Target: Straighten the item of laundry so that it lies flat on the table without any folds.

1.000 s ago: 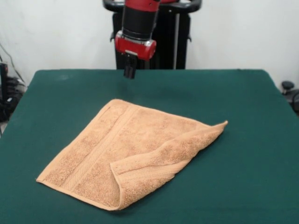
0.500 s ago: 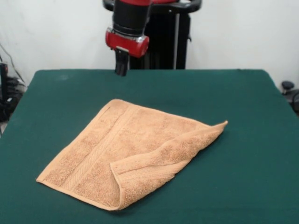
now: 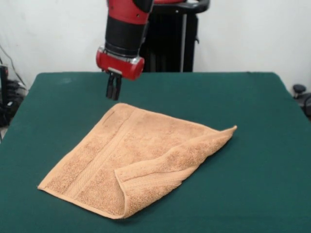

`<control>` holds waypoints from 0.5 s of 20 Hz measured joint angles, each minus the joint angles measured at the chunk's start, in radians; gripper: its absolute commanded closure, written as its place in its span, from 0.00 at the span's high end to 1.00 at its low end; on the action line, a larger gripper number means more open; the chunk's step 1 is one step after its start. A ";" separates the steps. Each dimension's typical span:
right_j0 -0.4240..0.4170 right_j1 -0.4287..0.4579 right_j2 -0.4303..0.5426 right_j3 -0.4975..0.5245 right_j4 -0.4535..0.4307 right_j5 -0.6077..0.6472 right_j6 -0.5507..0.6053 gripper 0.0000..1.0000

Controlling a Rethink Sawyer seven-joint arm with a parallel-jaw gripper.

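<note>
On the green table (image 3: 252, 97) the towel (image 3: 131, 155) lies mid-table with one corner folded over, unfolding not yet begun, gripper (image 3: 113, 91) above its far corner, fingers together, holding nothing.

The red and black arm reaches down left of centre, its gripper (image 3: 113, 92) pointing straight down, fingers close together.
</note>
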 measured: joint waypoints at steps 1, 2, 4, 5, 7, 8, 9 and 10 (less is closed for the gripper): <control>0.000 0.012 0.000 -0.011 0.000 -0.005 0.000 0.00; 0.001 0.028 0.000 -0.025 0.000 -0.011 0.000 0.00; 0.002 0.064 0.001 -0.053 0.000 -0.027 0.000 0.00; 0.002 0.078 0.001 -0.062 0.000 -0.035 0.000 0.00; 0.004 0.103 0.001 -0.077 0.000 -0.049 0.000 0.00; 0.005 0.121 0.001 -0.087 0.001 -0.058 0.000 0.00; 0.007 0.139 0.001 -0.097 0.001 -0.068 0.000 0.00; 0.008 0.153 0.001 -0.102 0.000 -0.074 0.000 0.00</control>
